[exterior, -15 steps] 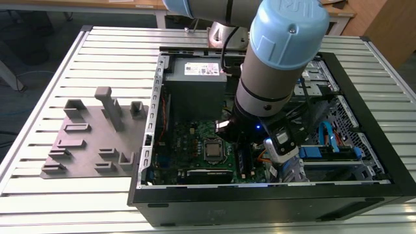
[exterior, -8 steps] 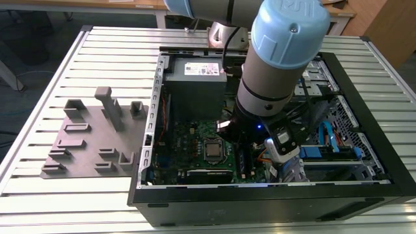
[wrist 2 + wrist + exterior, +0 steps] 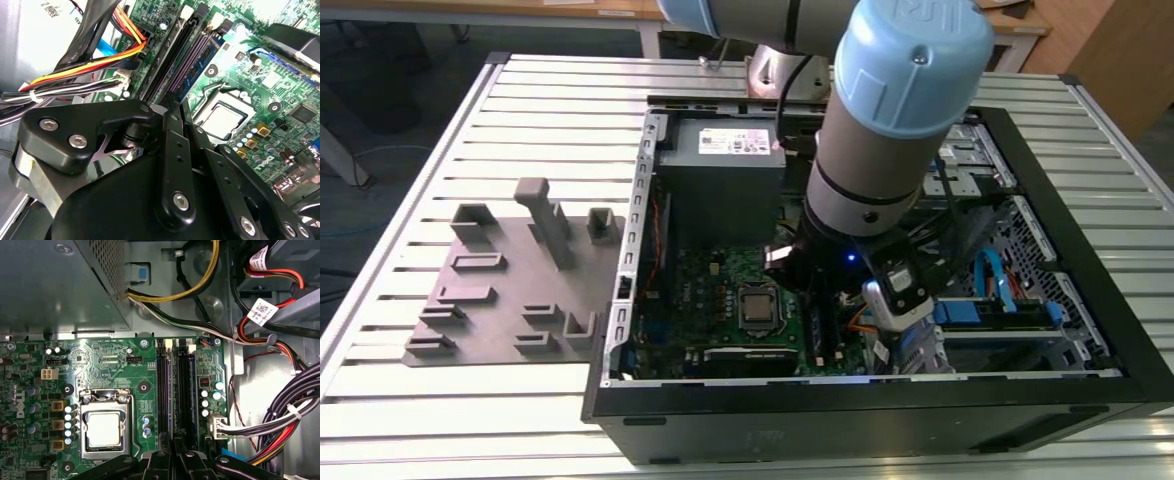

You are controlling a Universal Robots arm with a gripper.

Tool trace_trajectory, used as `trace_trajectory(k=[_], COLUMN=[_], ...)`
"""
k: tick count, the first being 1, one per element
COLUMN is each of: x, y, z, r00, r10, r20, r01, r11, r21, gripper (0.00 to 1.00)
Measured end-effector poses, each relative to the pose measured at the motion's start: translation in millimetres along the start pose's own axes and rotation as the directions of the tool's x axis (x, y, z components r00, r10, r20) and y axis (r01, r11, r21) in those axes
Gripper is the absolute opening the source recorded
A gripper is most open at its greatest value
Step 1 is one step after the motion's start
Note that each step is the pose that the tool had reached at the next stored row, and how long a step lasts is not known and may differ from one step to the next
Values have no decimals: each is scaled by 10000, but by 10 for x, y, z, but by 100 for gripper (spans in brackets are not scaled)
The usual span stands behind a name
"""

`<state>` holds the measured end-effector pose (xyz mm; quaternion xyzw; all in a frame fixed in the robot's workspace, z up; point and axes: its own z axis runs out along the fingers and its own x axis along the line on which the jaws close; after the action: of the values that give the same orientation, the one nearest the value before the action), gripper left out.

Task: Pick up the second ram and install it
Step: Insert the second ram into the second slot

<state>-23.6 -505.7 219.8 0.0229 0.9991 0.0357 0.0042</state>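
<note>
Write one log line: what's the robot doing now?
stage: install ram | claw: over ram slots, inside case | ram: at claw tips, seating unclear | board: CPU socket beside slots

A robotics lab or assembly test cell. An open computer case [image 3: 881,400] lies on a slotted aluminium table [image 3: 560,90] at frame centre. A grey fixture plate [image 3: 507,290] sits at centre left; wooden desks [image 3: 520,12] line the top edge.

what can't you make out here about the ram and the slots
Second wrist view: the end effector's own black linkage covers the near end of the memory slots, so I cannot tell whether it holds the second ram.
Exterior view: the arm hides the far part of those slots.
First wrist view: the motherboard is cut off by the picture's edge.
</note>
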Motion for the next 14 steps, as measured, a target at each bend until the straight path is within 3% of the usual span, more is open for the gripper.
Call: trace_trajectory(k=[1,2,14], x=[0,1,2], y=[3,14,39], z=[3,9,42], r00=[10000,10000,10000], r10=[0,6,8], r20=[1,5,6], r01=[0,-6,-8], r11=[10000,9999,9999], r21=[11,115,114], gripper=[11,11,11])
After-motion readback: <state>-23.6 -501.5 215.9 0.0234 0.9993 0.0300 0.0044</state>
